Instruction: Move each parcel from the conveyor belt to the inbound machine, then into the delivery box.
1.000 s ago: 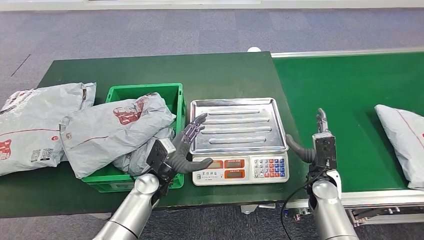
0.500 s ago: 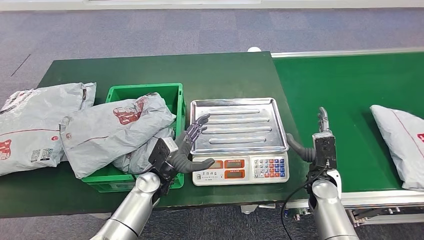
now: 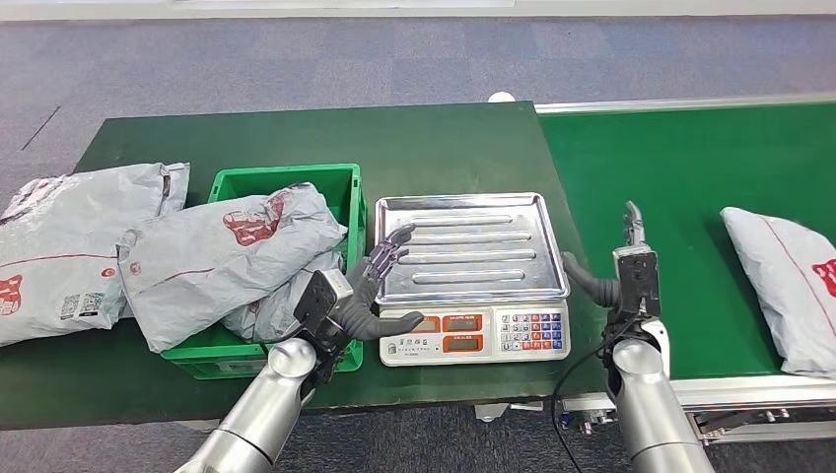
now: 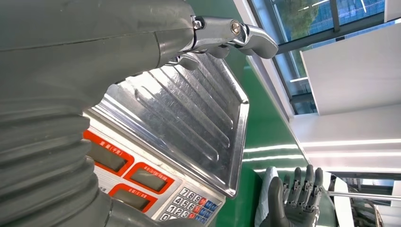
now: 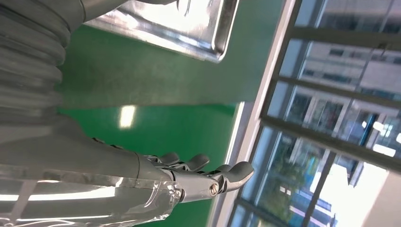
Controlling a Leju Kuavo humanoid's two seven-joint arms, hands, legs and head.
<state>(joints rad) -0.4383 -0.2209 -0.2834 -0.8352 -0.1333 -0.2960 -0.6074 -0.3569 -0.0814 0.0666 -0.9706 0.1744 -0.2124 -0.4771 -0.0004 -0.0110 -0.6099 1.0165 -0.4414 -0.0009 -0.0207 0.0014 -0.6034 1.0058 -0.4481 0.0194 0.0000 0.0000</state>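
From the head view, we saw the next parcel [image 3: 786,288] lying on the conveyor belt [image 3: 690,168], off to the right of our right hand [image 3: 621,271] and well apart from it, its long axis running roughly away from us. The right hand was plainly the nearer one; it stood on edge with fingers straight and the thumb held out, holding nothing. Our left hand [image 3: 365,291] hovered at the left edge of the scale [image 3: 471,276], fingers spread and empty, beside the green box [image 3: 350,187] heaped with parcels. The scale's tray was bare, so we judged the right hand should reach rightward.

In the left wrist view, the ribbed steel tray [image 4: 189,113] gleamed and the right hand [image 4: 295,198] showed beyond it, fingers apart.

In the right wrist view, the right hand's fingers [image 5: 203,170] lay extended over green belt [image 5: 142,80], with tall windows [image 5: 331,94] behind.
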